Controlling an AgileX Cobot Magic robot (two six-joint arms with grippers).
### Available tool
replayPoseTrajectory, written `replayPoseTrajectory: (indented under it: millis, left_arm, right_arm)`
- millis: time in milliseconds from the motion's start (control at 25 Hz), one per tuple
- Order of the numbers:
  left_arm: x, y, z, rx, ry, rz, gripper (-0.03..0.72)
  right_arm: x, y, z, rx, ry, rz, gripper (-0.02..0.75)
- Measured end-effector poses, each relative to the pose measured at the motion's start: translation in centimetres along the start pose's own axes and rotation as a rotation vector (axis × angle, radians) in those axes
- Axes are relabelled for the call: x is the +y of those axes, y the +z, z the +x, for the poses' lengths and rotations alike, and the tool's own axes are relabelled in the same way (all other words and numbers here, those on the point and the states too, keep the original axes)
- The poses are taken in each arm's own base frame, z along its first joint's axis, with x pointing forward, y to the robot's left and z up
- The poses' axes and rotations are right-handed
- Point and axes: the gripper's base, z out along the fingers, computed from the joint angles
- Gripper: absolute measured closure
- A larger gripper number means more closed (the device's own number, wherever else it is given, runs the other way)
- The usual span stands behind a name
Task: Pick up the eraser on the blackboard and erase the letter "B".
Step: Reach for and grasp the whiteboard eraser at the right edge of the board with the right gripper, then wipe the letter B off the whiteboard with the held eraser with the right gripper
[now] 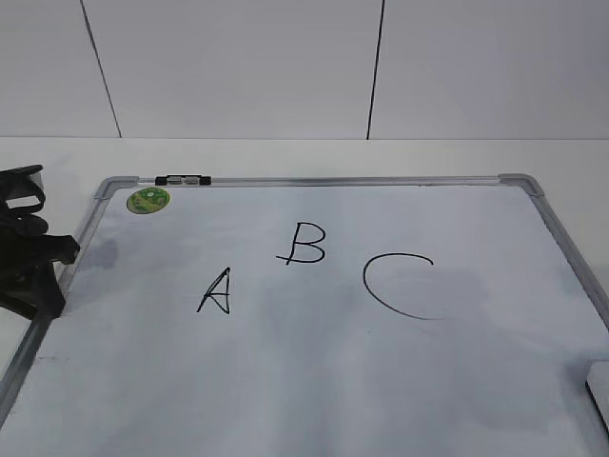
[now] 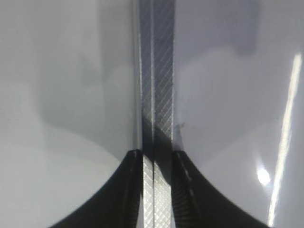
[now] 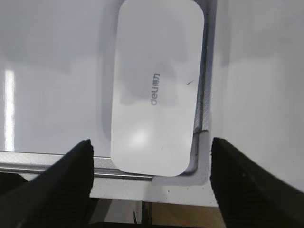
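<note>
At the blackboard's (image 3: 57, 71) near right corner, the eraser (image 3: 154, 85) lies ungripped between the right gripper's (image 3: 151, 166) wide-open jaws, so a descent could catch the metal frame (image 3: 205, 95) touching its edge.

Glossy plastic eraser (image 3: 156, 88); blackboard (image 1: 381, 381) w/ metal frame (textured).

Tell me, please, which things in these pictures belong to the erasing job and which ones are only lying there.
For the job:
- eraser, lying in the board's corner
- blackboard
- letter "B"
- right gripper, jaws open

Just there:
- letter "A"
- letter "C"
- green sticker
- left gripper at the left frame
</note>
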Motion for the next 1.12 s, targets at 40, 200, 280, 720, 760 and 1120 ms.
replayPoseTrajectory:
  millis: [40, 200, 280, 720, 760, 1120]
  left_arm:
    - [0.0, 0.0, 0.0, 0.000, 0.000, 0.000, 0.543]
    - [0.0, 0.0, 0.0, 0.000, 0.000, 0.000, 0.543]
    - [0.0, 0.0, 0.0, 0.000, -0.002, 0.000, 0.543]
    - [0.0, 0.0, 0.0, 0.004, -0.002, 0.001, 0.543]
    - [0.0, 0.0, 0.0, 0.004, -0.002, 0.001, 0.543]
    - [0.0, 0.0, 0.0, 0.005, -0.002, 0.001, 0.543]
  right_arm:
    - [0.0, 0.0, -0.1, -0.010, 0.000, 0.000, 0.136]
    - [0.0, 0.6, -0.6, 0.006, 0.003, -0.002, 0.074]
    - [0.0, 1.3, -1.1, 0.026, 0.004, -0.002, 0.062]
    - [-0.1, 5.1, -3.2, 0.120, 0.008, -0.003, 0.058]
    - [-0.1, 5.3, -3.3, 0.123, 0.010, -0.002, 0.058]
    - [-0.2, 6.6, -3.9, 0.135, 0.019, -0.002, 0.058]
